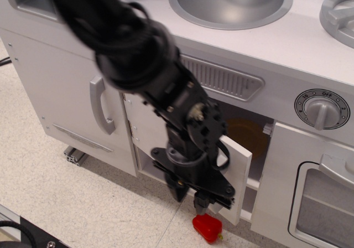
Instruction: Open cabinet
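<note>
The cabinet door (239,176), plain light grey, hangs on two small hinges (131,130) at its left side and stands swung well open toward me. My black gripper (189,199) is low in front of the door's free edge, fingers pointing down. It is open, just left of the short silver handle and off it, and the handle itself is hidden behind the fingers and wrist. The dark inside of the cabinet shows, with a round yellow-brown object (246,134) in it.
A red toy pepper (206,227) lies on the floor just below the gripper. The taller narrow door with a curved handle (101,105) is at the left. The windowed oven door (326,203) and a dial (321,109) are at the right, the sink (232,1) above.
</note>
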Robot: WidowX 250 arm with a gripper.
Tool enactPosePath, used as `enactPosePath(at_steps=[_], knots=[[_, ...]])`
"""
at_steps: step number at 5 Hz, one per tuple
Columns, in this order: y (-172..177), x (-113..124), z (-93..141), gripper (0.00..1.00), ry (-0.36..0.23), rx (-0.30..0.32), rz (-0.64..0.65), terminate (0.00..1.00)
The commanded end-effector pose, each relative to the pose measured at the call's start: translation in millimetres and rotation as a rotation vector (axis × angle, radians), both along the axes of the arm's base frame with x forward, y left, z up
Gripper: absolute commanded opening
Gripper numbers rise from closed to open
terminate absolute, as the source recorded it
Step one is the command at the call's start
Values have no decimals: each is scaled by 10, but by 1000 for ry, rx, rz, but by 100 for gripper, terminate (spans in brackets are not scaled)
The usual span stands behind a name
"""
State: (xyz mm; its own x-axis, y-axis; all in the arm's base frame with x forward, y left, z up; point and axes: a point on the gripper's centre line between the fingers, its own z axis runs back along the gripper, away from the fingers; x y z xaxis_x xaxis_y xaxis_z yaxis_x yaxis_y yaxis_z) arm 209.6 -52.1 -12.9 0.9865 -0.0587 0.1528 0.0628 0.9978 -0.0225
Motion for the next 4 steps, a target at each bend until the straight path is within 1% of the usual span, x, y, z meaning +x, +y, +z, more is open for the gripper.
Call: enactPosePath(at_steps=[1, 2, 3, 4], knots=[[21, 360, 589, 100, -96, -33, 86, 0], [-8, 660, 651, 100, -145, -35, 111, 0], [-10, 884, 660, 100, -166, -39, 137, 0], [-59, 997, 611, 100, -176, -20, 94, 0]])
